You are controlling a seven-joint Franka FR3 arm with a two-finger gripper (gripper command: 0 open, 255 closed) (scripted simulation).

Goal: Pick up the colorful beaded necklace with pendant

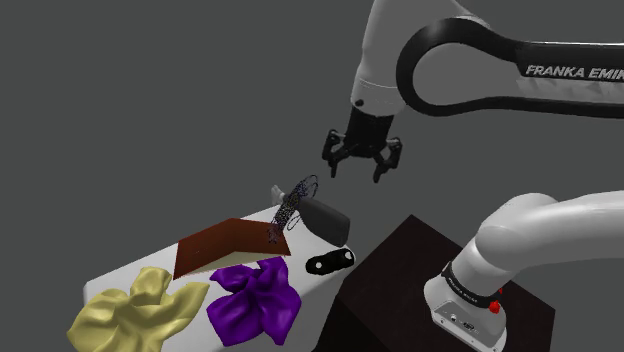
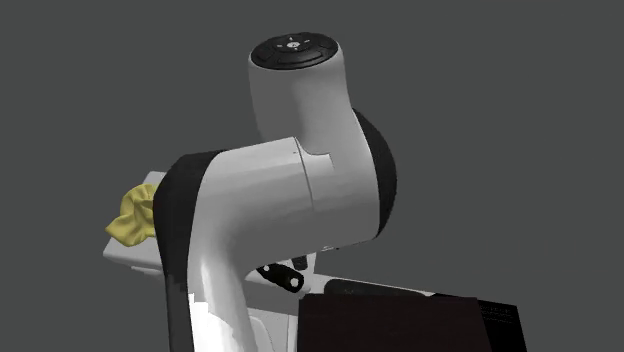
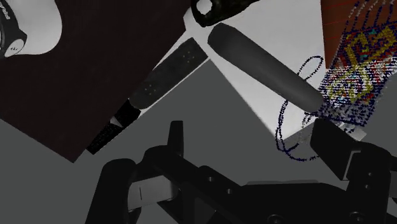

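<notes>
Tool (image 1: 357, 168) hovers released, 2 fingers spread, above and clear of the brown wedge's (image 1: 225, 245) raised corner, where the beaded necklace (image 1: 288, 212) drapes, probably lined up for descent.

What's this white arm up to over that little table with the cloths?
A white robot arm is going after the beaded necklace, which lies on the white table beside a reddish-brown slab and a dark grey oblong object. Its black claw hangs open in the air above the necklace, holding nothing. A yellow cloth and a purple cloth lie crumpled farther along the table.
</notes>
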